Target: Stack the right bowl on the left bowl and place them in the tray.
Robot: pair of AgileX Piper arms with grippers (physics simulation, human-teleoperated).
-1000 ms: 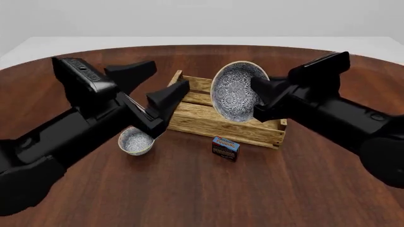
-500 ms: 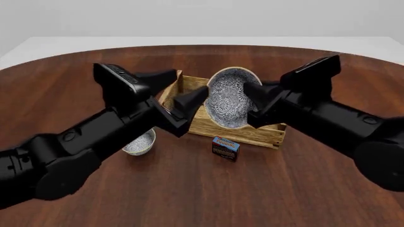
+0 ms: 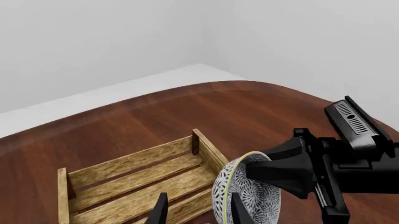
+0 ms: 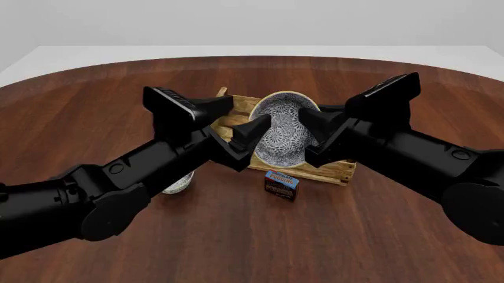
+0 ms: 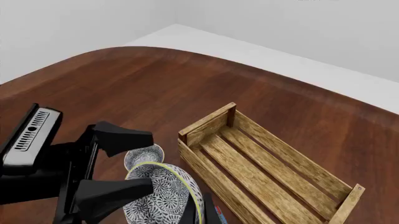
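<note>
Front view: the right gripper (image 4: 313,137) is clenched on the rim of the large blue-and-white patterned ceramic bowl (image 4: 281,134), which is tipped on edge, its open face turned toward the camera; the bowl hangs clear of the table, in front of the rectangular light-brown wooden slatted tray (image 4: 334,169) that lies just behind and below this claw. The left gripper (image 4: 240,131) stands released, its fingers spread and grasping nothing, close beside the held bowl on the side opposite the right claw; whether a fingertip touches the bowl cannot be told. The small blue-and-white patterned ceramic bowl (image 4: 178,184) sits upright on the dark brown wooden table (image 4: 236,247), below and behind the left claw, largely hidden by that arm. A small dark blue-topped carton (image 4: 281,184) stands on the table just below the held bowl, in front of the tray. Right wrist view: the held bowl (image 5: 165,198) fills the near field, the small bowl (image 5: 142,155) beyond it, the tray (image 5: 262,177) to one side.
</note>
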